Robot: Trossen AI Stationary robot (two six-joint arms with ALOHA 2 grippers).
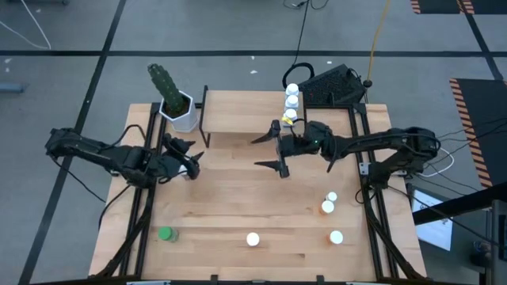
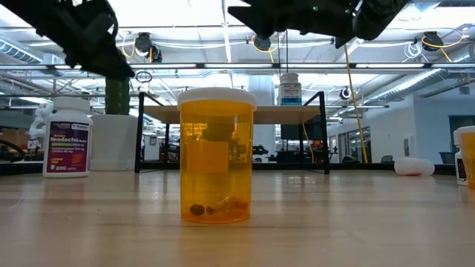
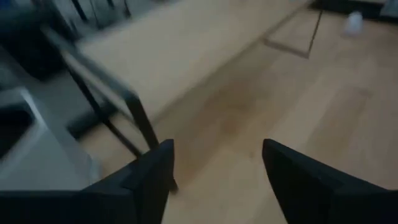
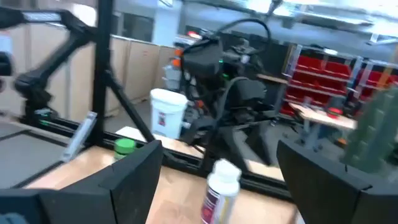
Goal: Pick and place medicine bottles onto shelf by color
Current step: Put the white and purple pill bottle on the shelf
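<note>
- Overhead, the right gripper point(image 1: 273, 146) hangs in front of the shelf point(image 1: 238, 119) with fingers spread, empty; the left gripper point(image 1: 184, 158) sits beside the shelf's end, fingers apart.
- Low down, an orange bottle point(image 2: 217, 156) stands upright on the tabletop point(image 2: 334, 222).
- Both wrist views show parted fingers holding nothing.

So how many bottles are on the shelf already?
3, in a row at the shelf's right end: the far bottle, the middle bottle, the near bottle beside the right arm, which may hide more.
</note>
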